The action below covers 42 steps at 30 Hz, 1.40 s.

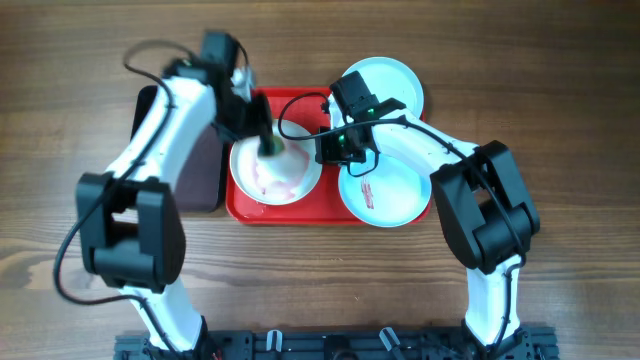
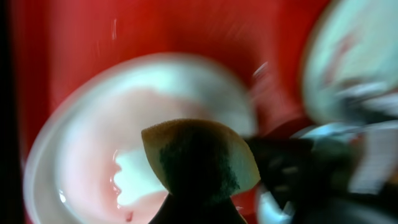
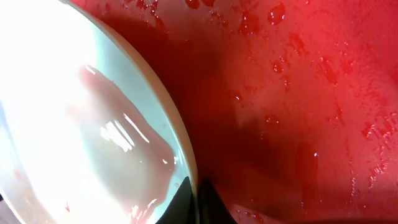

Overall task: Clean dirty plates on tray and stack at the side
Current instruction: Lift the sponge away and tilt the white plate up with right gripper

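Sponge [image 2: 199, 158] pinched by left end effector [image 1: 268, 143]; right end effector [image 3: 196, 198] clamped on plate [image 3: 93, 124] rim on red tray [image 3: 286, 93].

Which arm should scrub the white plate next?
Left. The left gripper holds the sponge over the white plate; the right gripper has no sponge and seems to pinch that plate's rim.

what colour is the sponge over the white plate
The sponge is yellow with a dark green scrubbing face, shown best in the left wrist view.
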Each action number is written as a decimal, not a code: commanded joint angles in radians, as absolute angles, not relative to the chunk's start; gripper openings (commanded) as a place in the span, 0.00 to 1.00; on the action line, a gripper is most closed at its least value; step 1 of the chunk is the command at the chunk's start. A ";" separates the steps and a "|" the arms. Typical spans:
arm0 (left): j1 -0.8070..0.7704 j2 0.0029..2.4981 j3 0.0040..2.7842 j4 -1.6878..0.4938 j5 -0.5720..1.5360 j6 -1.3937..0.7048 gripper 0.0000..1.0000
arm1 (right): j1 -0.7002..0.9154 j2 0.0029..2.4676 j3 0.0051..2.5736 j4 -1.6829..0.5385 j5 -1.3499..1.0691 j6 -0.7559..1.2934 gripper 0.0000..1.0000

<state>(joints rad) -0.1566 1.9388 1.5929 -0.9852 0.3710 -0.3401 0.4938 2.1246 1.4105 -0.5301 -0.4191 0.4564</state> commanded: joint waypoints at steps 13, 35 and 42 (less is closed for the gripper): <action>-0.084 1.864 1.698 -1.068 0.286 -0.318 0.04 | 0.490 1.917 1.408 -0.650 -0.144 0.406 0.04; -0.096 1.899 1.609 -1.029 0.217 -0.356 0.04 | 0.619 1.745 1.408 -0.728 0.503 0.457 0.04; -0.115 1.899 1.607 -1.022 0.218 -0.413 0.04 | 0.619 1.800 1.407 -0.696 0.471 0.691 0.04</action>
<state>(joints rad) -0.0998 1.8889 1.6154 -1.0283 0.2287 -0.3763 0.6189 1.7763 1.4082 -0.7010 0.4614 0.5308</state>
